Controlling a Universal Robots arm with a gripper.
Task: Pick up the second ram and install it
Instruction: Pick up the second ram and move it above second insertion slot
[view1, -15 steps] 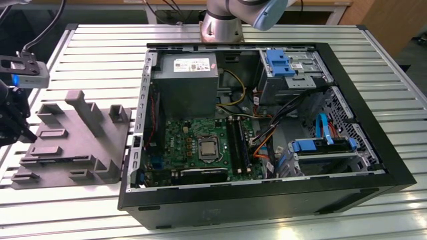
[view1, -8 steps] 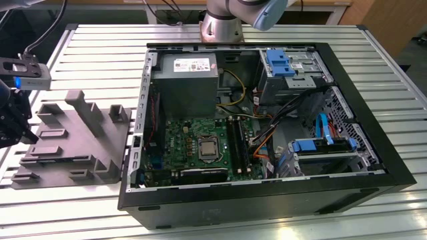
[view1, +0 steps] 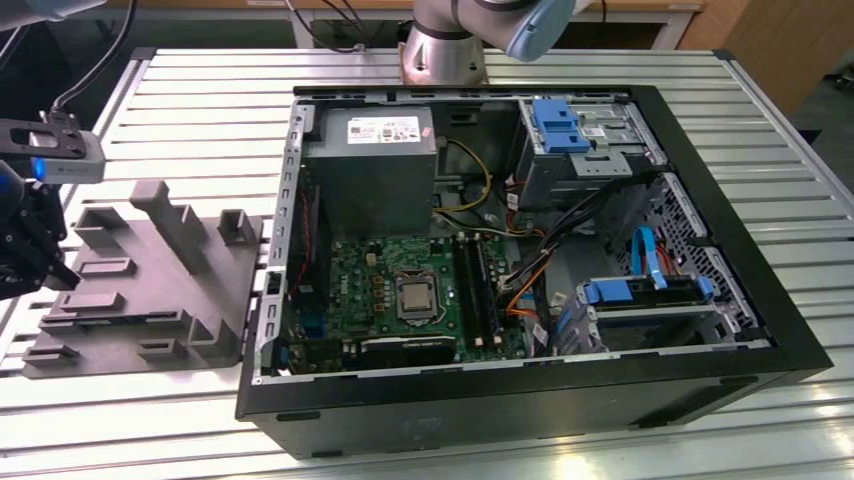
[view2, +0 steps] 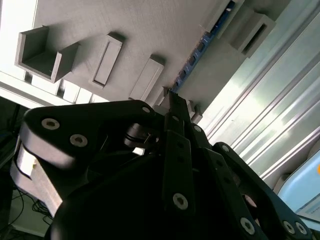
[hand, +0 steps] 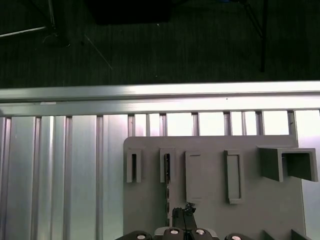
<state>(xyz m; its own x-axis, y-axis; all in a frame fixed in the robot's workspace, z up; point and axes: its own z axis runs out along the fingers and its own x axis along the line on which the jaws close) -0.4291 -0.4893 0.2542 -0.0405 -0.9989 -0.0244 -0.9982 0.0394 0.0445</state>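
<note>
Gripper (hand: 184, 214) (view2: 171, 98): its fingers are pressed together with no gap showing at the tips and nothing pinched between them. In the exterior view it hangs at the 9 o'clock edge (view1: 38, 255).
Wrist camera box (view1: 56, 155): a grey housing at 12 o'clock of the gripper in the exterior view.
Second ram (hand: 167, 165) (view2: 199, 50): a thin bluish strip standing on edge in a long groove of the grey fixture, not in the computer. The gripper's tip is just beside its near end. I cannot tell whether they touch.
Grey fixture (view1: 160, 270) (hand: 210, 200): a flat printed block with several upright pockets and slots. It lies on the table at 9 o'clock of the computer case.
Table (view1: 200, 90) (hand: 60, 165): slatted aluminium that carries both the fixture and the case.
Computer case (view1: 534, 400): a black tower lying on its side with the panel off, near the middle of the exterior view.
Motherboard (view1: 387, 270): a green board in the case's 7 o'clock part, with a bare processor (view1: 416, 297) on it.
Memory slots (view1: 474, 290): long black slots at 3 o'clock of the processor. What sits in them I cannot tell.
Power supply (view1: 367, 170): a grey box at 12 o'clock of the motherboard.
Drive carriers (view1: 561, 125): blue plastic, in the case's 1 o'clock corner.
Arm base (view1: 447, 50): stands at 12 o'clock, beyond the case.
</note>
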